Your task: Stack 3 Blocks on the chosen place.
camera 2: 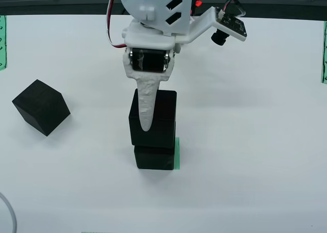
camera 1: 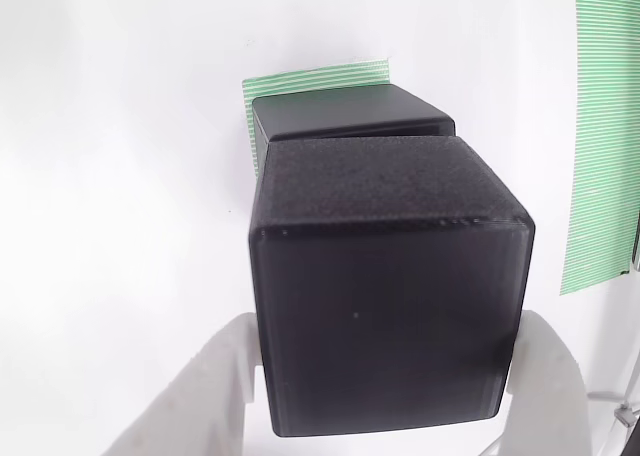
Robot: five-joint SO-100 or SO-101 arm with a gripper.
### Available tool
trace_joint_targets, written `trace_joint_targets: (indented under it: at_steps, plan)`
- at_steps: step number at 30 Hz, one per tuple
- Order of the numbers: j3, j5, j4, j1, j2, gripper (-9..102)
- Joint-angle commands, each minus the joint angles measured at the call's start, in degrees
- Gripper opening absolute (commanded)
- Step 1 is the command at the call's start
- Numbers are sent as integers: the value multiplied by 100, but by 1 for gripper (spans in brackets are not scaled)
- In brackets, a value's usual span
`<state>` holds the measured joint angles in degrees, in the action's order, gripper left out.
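Currently the white two-finger pincer pinches a matte black cube atop a second matte black cube on the green-striped square patch; third cube at nine o'clock.

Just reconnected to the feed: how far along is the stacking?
Done: one matte black cube sits on the green-striped square patch. In hand: the white pincer grips a second black cube on or just above the first. Left: the third cube on the white table.
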<state>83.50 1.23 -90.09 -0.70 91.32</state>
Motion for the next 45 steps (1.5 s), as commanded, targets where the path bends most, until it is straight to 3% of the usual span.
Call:
trace_joint_targets:
  at_steps: [1, 10, 15, 18, 28, 32, 37, 45]
  plan:
    - [-255, -35, 0, 0, -9, 19]
    - [-325, -35, 0, -44, -70, 19]
    - [-246, -35, 0, -44, -88, 36]
    - [-229, -35, 0, -44, -88, 41]
    - [-202, -44, 0, 193, 264, 42]
    - [44, -44, 0, 747, 782, 42]
    - [193, -53, 0, 2101, 1327, 42]
    - [598, -554, 141, 3744, 870, 42]
